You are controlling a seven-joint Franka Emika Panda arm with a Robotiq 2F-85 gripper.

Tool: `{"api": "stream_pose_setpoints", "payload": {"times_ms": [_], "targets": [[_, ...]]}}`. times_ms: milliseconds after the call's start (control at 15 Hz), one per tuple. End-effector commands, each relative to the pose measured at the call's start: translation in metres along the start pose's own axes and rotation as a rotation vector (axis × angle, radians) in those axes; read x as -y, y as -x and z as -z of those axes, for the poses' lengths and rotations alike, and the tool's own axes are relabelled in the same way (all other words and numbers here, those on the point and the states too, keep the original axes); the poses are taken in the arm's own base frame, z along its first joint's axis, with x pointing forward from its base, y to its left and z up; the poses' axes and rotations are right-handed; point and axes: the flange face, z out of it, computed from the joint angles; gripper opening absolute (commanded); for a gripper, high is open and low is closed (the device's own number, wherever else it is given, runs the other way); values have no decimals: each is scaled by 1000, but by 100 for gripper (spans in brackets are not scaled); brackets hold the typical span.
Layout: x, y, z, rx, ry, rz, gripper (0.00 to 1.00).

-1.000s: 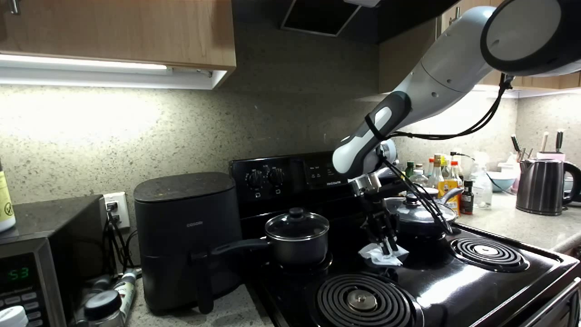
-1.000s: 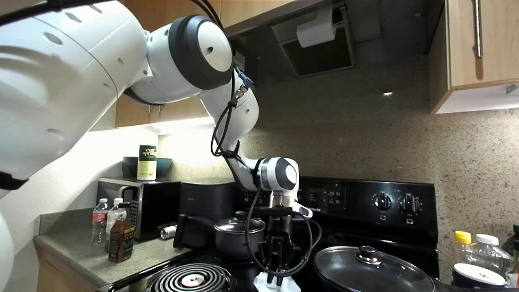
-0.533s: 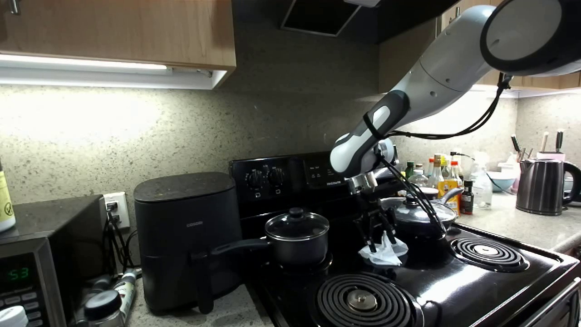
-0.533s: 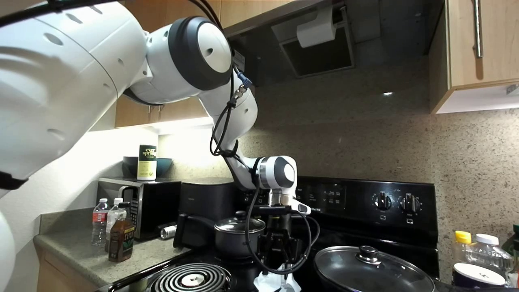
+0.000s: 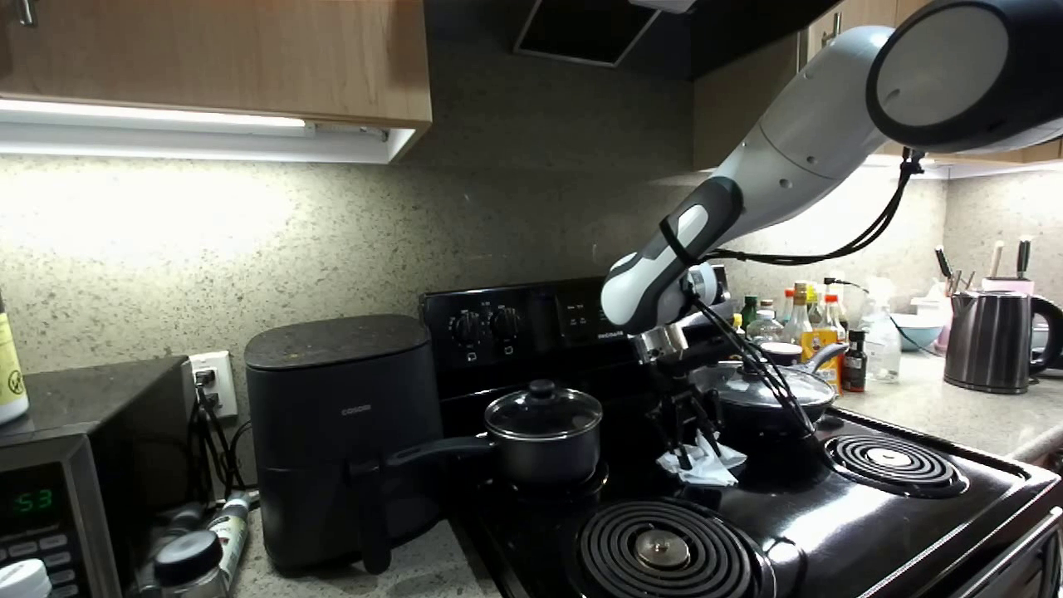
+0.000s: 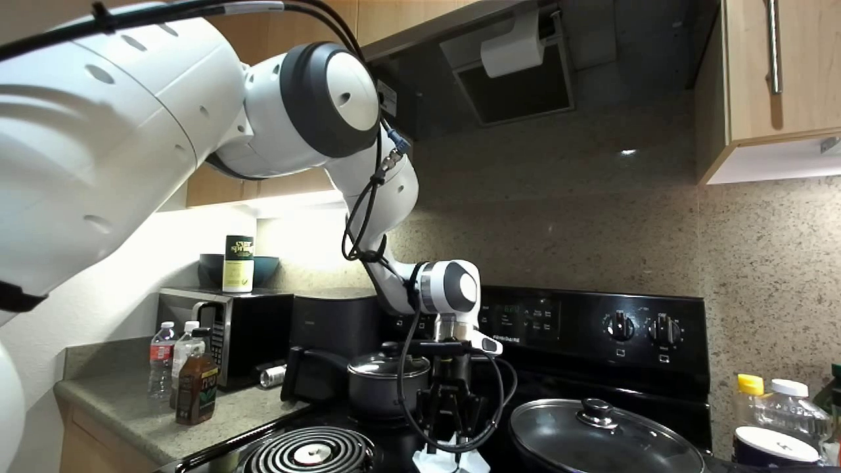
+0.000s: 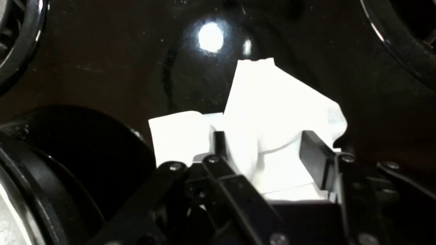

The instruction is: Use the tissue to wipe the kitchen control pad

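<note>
The end effector (image 7: 265, 145) stands spread over the tissue (image 7: 282, 102); glossy worktop (image 5: 634, 480) leaves room between its edge and the lidded saucepan (image 5: 544, 453).

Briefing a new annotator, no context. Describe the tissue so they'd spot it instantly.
Start at the glossy black stovetop. In both exterior views, the open pincer points down at it between the lidded saucepan and the lidded frying pan. Under the pincer lies the tissue: a small crumpled white wad, pale and soft-looking where both neighbours are dark and rigid.
</note>
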Motion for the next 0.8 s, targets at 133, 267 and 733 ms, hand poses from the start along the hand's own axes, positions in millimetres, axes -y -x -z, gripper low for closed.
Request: {"api": "stream_pose_setpoints", "payload": {"times_ms": [133, 267, 733], "targets": [[3, -3, 6, -26, 10, 5, 16], [6, 2, 18, -77, 2, 7, 7], [13, 22, 104, -434, -139, -49, 9]]}}
